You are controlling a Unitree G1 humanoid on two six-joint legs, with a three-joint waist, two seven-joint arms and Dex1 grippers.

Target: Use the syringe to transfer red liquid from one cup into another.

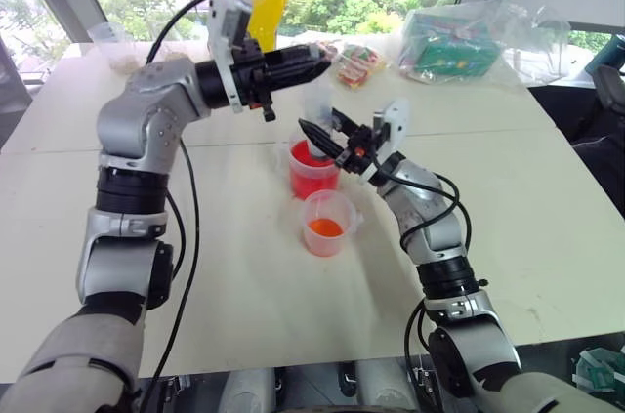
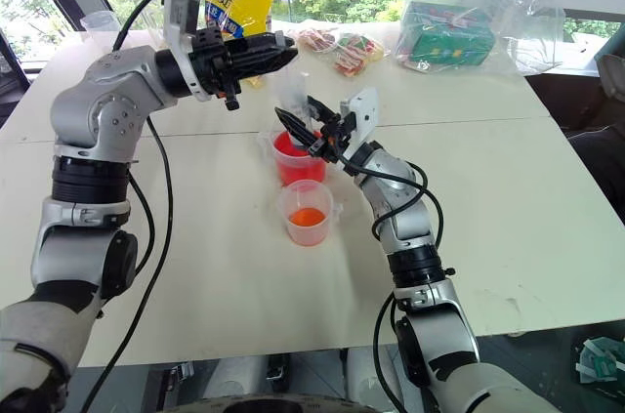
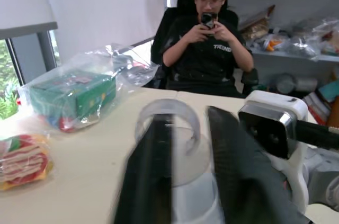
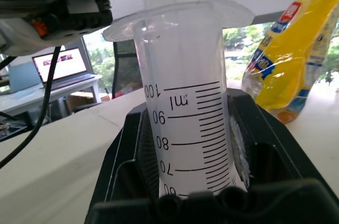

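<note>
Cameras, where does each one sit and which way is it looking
Head eyes: look forward and down at both arms, the syringe over the taller cup, the shorter cup.
Left wrist: along the left gripper toward a seated person.
Right wrist: along the right gripper clamping the barrel.
Shared: syringe, yellow bag.

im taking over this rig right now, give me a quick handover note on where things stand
Right end effector: shut on the syringe, holding its barrel upright over the tall red cup.
Left end effector: at the top of the syringe, fingers either side of the plunger's thumb ring, not clamped on it.
Short cup: just in front of the tall one, shallow orange-red liquid in its bottom.
Done: some liquid apparently already moved.
Left: probably draw from the tall cup, then empty into the short cup.
</note>
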